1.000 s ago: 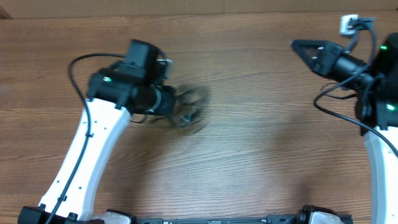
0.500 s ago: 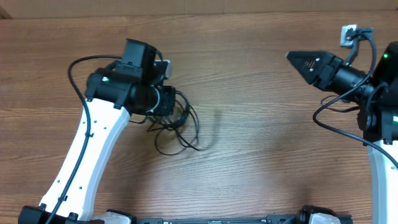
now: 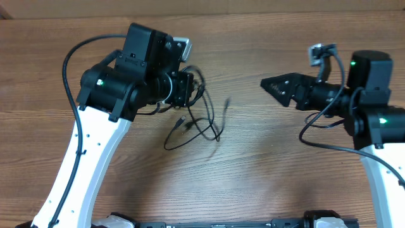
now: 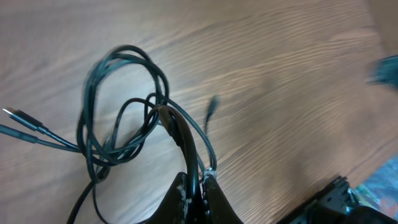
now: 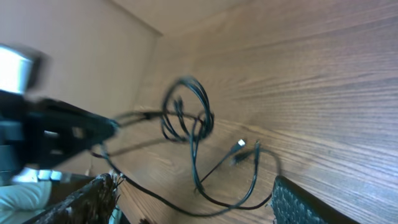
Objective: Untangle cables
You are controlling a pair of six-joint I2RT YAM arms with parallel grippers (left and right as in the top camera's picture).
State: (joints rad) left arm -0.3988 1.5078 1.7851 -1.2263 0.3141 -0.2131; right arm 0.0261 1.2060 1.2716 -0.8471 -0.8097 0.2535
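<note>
At one wooden tabletop stood two robot arms, the left arm and the right arm. Each ended in one two-finger gripper: the left gripper and the right gripper. One tangle of thin black cables sat toward the tabletop's left half, with at least three plug tips showing; the number of separate cords could not be told.
</note>
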